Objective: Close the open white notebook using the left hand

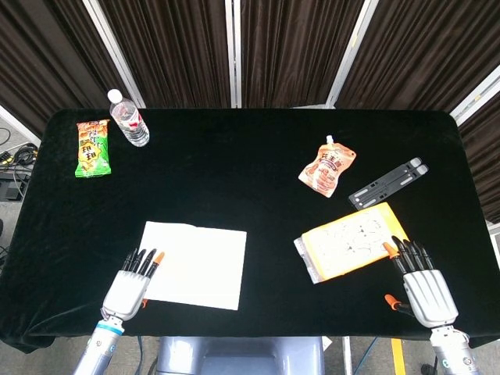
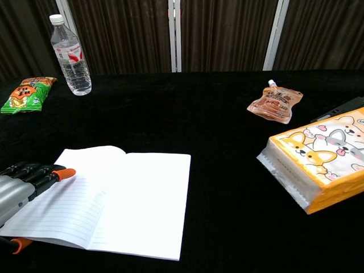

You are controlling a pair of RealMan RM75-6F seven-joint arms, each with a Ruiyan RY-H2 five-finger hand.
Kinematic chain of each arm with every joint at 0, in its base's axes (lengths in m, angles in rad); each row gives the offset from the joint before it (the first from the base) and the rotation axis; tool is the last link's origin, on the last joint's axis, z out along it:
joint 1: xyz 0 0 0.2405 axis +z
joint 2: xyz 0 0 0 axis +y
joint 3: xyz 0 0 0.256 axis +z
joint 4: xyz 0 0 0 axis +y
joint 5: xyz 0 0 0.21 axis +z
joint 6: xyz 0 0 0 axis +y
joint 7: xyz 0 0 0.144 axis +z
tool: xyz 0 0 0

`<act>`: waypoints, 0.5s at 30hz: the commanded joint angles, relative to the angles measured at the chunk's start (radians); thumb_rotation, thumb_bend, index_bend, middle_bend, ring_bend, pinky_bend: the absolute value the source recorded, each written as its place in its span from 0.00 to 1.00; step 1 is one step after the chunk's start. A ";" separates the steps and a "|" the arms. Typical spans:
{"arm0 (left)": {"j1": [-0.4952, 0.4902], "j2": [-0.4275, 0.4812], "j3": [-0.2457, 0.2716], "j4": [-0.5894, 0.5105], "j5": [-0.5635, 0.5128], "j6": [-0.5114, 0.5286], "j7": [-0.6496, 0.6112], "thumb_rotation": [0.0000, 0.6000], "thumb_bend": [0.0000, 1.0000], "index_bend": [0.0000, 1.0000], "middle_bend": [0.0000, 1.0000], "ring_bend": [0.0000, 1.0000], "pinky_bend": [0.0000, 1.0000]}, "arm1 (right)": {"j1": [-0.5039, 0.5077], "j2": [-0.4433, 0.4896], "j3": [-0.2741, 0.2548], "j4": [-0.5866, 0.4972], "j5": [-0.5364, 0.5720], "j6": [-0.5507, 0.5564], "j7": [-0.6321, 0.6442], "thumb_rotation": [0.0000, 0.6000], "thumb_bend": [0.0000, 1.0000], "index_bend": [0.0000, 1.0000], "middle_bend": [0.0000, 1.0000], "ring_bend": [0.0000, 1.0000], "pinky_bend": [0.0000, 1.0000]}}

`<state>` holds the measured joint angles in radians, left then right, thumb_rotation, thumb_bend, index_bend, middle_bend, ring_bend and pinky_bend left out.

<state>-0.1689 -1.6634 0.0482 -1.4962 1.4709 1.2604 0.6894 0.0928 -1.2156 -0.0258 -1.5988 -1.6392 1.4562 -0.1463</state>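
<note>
Black cloth covers the table (image 1: 250, 148), with dark curtains hanging behind it. On that cloth, at the near edge and partly under the left hand (image 1: 133, 283), lies the white notebook (image 1: 199, 262), open flat with its lined pages up. From the chest view the hand's fingers (image 2: 42, 172) reach over the outer edge of the left page, stretched out and a little apart, holding nothing; whether they actually press the paper I cannot tell.

The notebook looks thin and light, soft-covered, with pages that will bend and slide rather than lift as one stiff board. The left page bows up slightly near the spine, which runs away from the robot just beyond the fingertips. My guess is the best hold is the outer edge of that left half, right beneath the hand: get fingers under it, then swing it over the spine onto the right page. On slick cloth the whole book may skate instead of folding.

Spread open, its long axis runs side to side, reaching from the hand toward the robot's right, slightly skewed to the table edge.

Well off to the right, the right hand (image 1: 426, 291) hovers with fingers extended and empty, just beside an orange tissue pack (image 1: 353, 241).
</note>
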 commanded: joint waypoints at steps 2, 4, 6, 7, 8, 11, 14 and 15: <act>-0.001 -0.005 0.005 0.005 0.018 0.016 -0.008 1.00 0.49 0.00 0.00 0.00 0.00 | 0.000 -0.001 0.000 0.001 0.000 -0.001 -0.001 1.00 0.04 0.00 0.00 0.00 0.00; -0.001 -0.004 0.008 0.003 0.027 0.025 -0.011 1.00 0.53 0.00 0.00 0.00 0.00 | 0.000 -0.001 0.000 0.000 0.000 -0.001 -0.002 1.00 0.04 0.00 0.00 0.00 0.00; 0.000 -0.001 0.010 -0.003 0.040 0.037 -0.014 1.00 0.55 0.00 0.00 0.00 0.00 | -0.001 0.000 0.000 -0.001 -0.001 0.002 -0.001 1.00 0.04 0.00 0.00 0.00 0.00; 0.000 0.001 0.011 -0.006 0.046 0.044 -0.016 1.00 0.56 0.00 0.00 0.00 0.00 | -0.001 0.000 0.000 -0.002 -0.001 0.003 0.000 1.00 0.04 0.00 0.00 0.00 0.00; 0.000 0.004 0.011 -0.012 0.053 0.051 -0.016 1.00 0.56 0.00 0.00 0.00 0.00 | -0.001 0.001 0.001 -0.002 -0.001 0.003 0.001 1.00 0.05 0.00 0.00 0.00 0.00; -0.003 0.010 0.010 -0.028 0.074 0.070 -0.013 1.00 0.57 0.00 0.00 0.00 0.00 | -0.001 0.003 0.001 -0.004 -0.001 0.004 0.002 1.00 0.04 0.00 0.00 0.00 0.00; -0.010 0.010 0.000 -0.035 0.092 0.085 -0.002 1.00 0.57 0.00 0.00 0.00 0.00 | -0.001 0.003 0.001 -0.005 -0.001 0.003 0.003 1.00 0.04 0.00 0.00 0.00 0.00; -0.014 0.009 -0.006 -0.036 0.097 0.089 0.004 1.00 0.57 0.00 0.00 0.00 0.00 | -0.001 0.003 0.001 -0.005 0.000 0.004 0.003 1.00 0.04 0.00 0.00 0.00 0.00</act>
<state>-0.1782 -1.6541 0.0482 -1.5297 1.5631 1.3449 0.6873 0.0921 -1.2123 -0.0247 -1.6039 -1.6396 1.4600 -0.1428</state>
